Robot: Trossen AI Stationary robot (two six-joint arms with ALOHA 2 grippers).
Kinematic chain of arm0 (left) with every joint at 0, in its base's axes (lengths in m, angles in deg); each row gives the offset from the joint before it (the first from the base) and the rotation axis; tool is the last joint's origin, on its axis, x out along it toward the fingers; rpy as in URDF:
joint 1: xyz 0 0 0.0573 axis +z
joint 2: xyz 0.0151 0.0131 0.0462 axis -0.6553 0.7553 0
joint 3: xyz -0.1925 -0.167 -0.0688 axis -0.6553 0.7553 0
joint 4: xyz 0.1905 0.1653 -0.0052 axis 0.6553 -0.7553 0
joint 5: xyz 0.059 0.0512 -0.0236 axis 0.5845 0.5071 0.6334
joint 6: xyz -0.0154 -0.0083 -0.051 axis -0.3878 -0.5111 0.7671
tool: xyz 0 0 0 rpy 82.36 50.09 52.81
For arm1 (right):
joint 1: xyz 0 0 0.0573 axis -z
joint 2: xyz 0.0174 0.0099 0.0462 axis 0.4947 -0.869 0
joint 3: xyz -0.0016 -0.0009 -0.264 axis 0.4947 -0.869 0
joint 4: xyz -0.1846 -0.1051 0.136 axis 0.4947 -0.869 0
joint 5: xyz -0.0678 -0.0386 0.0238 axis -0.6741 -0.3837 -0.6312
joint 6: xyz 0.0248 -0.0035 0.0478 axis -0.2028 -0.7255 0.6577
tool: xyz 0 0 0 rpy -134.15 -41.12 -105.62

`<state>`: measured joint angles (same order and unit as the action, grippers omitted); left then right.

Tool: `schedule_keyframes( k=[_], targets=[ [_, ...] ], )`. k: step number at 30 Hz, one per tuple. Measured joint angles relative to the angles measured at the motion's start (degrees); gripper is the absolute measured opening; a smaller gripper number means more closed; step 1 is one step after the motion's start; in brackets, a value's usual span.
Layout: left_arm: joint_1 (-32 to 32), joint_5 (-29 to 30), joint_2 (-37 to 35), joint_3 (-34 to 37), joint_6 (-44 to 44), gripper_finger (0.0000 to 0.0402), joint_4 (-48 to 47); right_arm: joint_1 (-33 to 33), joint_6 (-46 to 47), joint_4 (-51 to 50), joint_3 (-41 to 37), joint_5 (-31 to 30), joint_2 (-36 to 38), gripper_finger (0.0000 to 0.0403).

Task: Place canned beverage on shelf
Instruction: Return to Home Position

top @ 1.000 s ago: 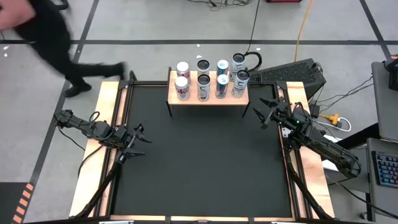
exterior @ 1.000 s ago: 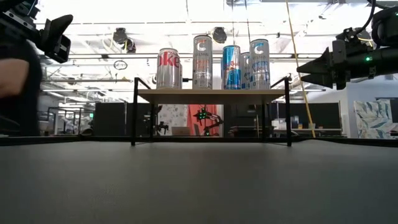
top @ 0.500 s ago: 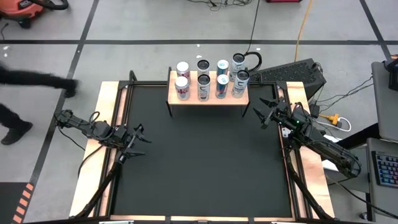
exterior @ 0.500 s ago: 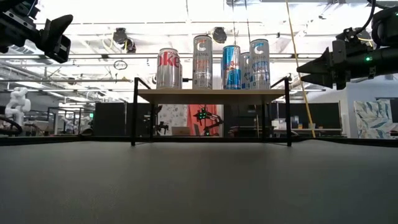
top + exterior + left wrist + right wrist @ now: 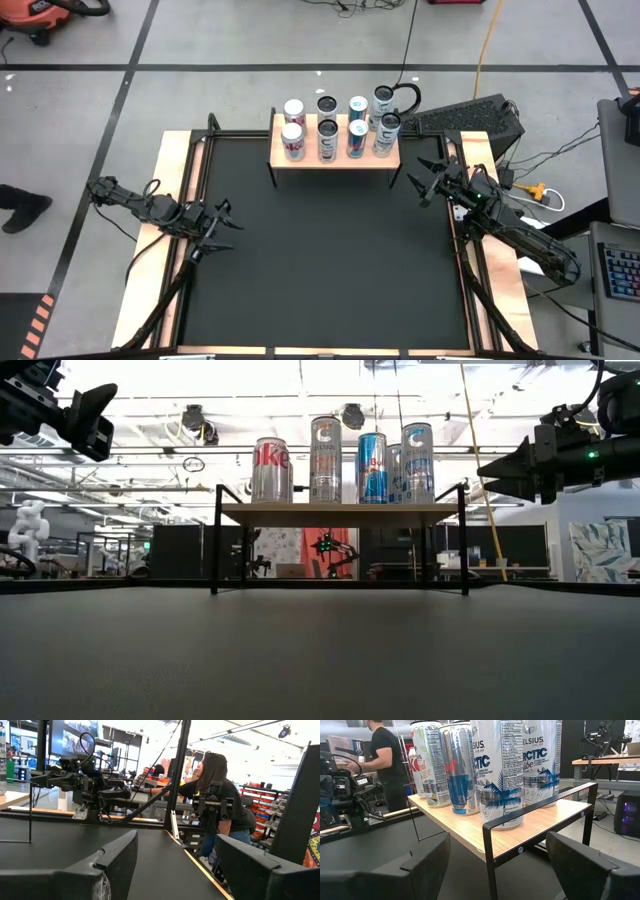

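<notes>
Now eight cans (image 5: 327, 140) are stood on the shelf (image 5: 335, 163) — right gripper (image 5: 420, 181) spread near it, left gripper (image 5: 228, 226) spread farther off.

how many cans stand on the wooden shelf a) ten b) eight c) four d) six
b: the high view shows eight cans on the shelf, standing in two rows of four.
</notes>
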<state>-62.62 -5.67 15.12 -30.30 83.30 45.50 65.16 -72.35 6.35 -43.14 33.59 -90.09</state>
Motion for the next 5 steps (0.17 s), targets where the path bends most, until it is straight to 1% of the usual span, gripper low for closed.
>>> schedule_keyframes(
  k=[5],
  targets=[
    [0.0,0.0,0.0,0.0,0.0,0.0267,0.0,0.0,0.0,0.0,0.0,0.0,0.0,0.0310]
  ],
)
